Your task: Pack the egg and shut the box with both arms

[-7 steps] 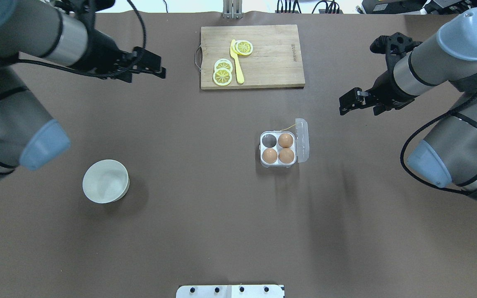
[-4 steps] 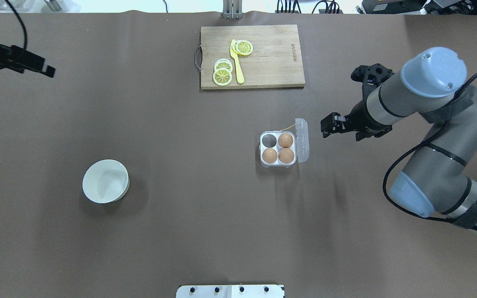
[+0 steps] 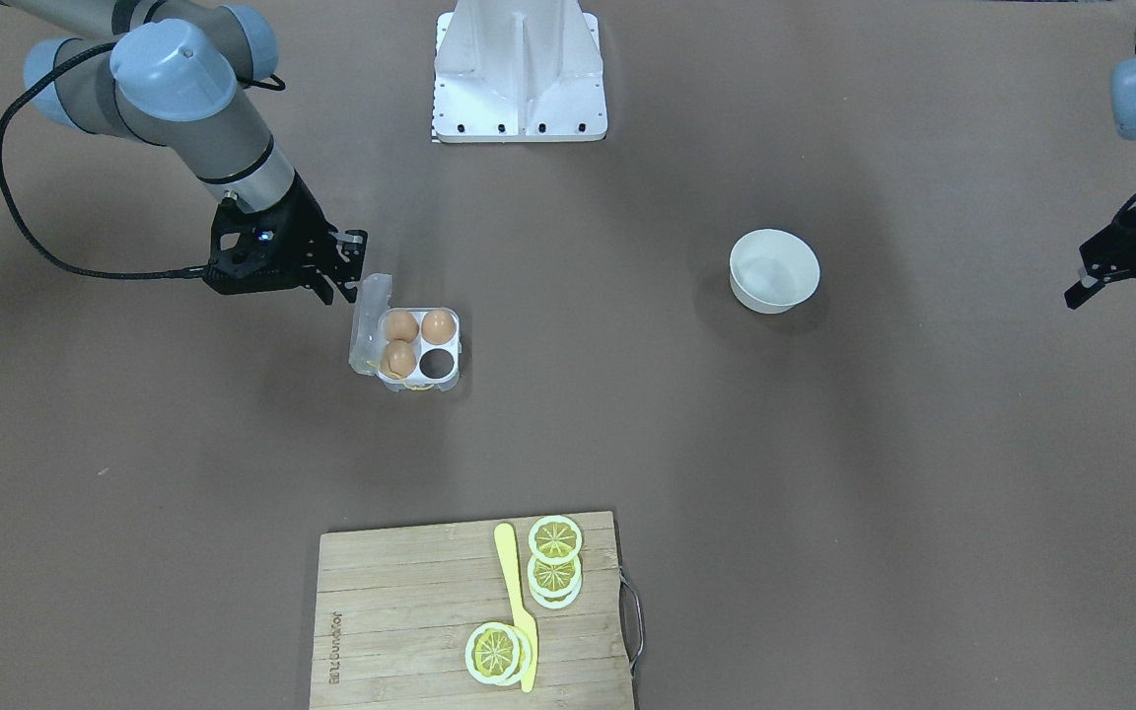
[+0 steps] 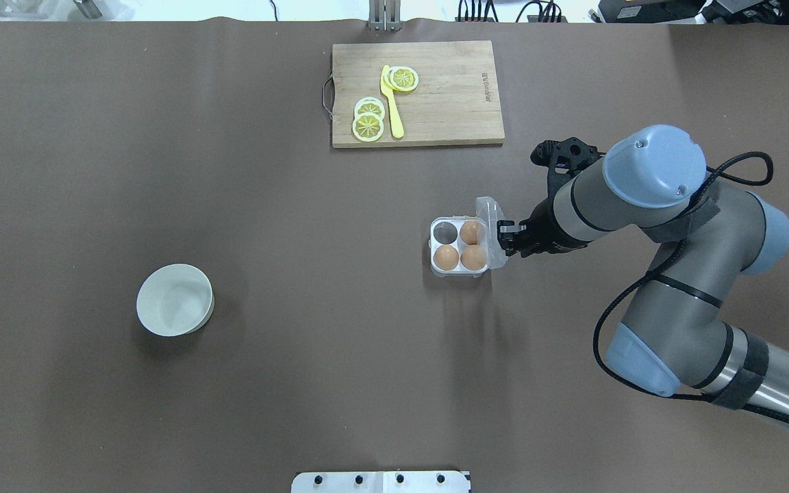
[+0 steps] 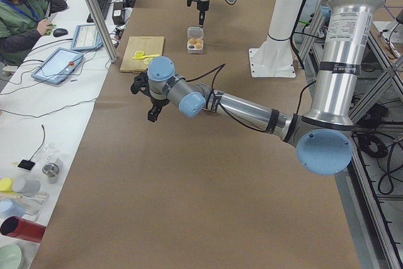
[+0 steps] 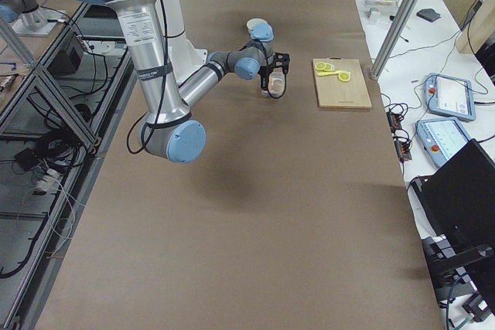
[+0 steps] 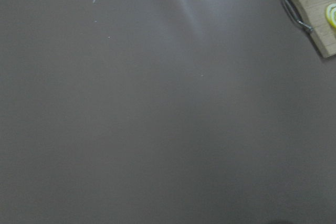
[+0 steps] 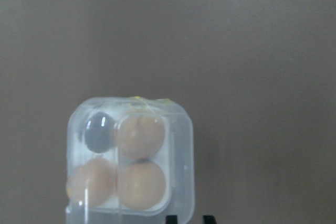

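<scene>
Clear plastic box sits mid-bench, three eggs in its cells, one cell empty. Right tool touches the half-raised lid just beside the box; fingers seem narrowly apart, gripping nothing. Judged step: closing the lid. Next: push it over and down. Well away from the box, left tool hangs idle, fingers spread.

A matte dark-brown bench carries a clear plastic four-cell egg carton with three smooth tan-brown eggs, a round off-white bowl, and a pale striped-grain wooden cutting board bearing yellow lemon slices with white rims beside a yellow plastic knife
</scene>
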Controlling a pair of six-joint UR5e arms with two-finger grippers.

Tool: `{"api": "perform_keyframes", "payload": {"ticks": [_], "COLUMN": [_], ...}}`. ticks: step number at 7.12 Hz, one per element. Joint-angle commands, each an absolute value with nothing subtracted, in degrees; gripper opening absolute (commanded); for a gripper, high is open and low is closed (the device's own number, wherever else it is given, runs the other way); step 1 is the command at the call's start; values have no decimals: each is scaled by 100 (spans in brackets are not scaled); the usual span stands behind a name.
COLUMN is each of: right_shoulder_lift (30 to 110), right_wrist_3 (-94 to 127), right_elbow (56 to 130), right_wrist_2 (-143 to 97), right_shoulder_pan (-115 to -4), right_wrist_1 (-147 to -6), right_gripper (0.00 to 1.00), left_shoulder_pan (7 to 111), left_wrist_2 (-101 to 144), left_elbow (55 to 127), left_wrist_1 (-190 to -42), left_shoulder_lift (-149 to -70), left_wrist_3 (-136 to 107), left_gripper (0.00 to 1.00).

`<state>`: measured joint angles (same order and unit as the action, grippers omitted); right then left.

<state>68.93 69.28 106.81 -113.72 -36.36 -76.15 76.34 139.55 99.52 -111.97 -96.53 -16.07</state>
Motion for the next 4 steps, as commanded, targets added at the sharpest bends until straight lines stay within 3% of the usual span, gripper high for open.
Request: {"api": "perform_keyframes", "payload": {"ticks": [1, 4], "right_shoulder_lift": [6584, 6373], "right_wrist_3": [6952, 6961], "right_elbow": [10652, 10617], "right_wrist_2": [-11347, -11311], "right_shoulder_pan": [-3464, -3463], "right_wrist_1": [-7664, -7664], "right_gripper": [0, 0], "left_shoulder_pan": [7655, 7708], "left_wrist_2": [14001, 14071], "left_elbow": [9932, 9940], "left_wrist_1": [-11241, -11198], "left_shoulder_lift": [-9571, -9528], "left_wrist_3": [-1564, -1564], "left_gripper": [97, 97]}}
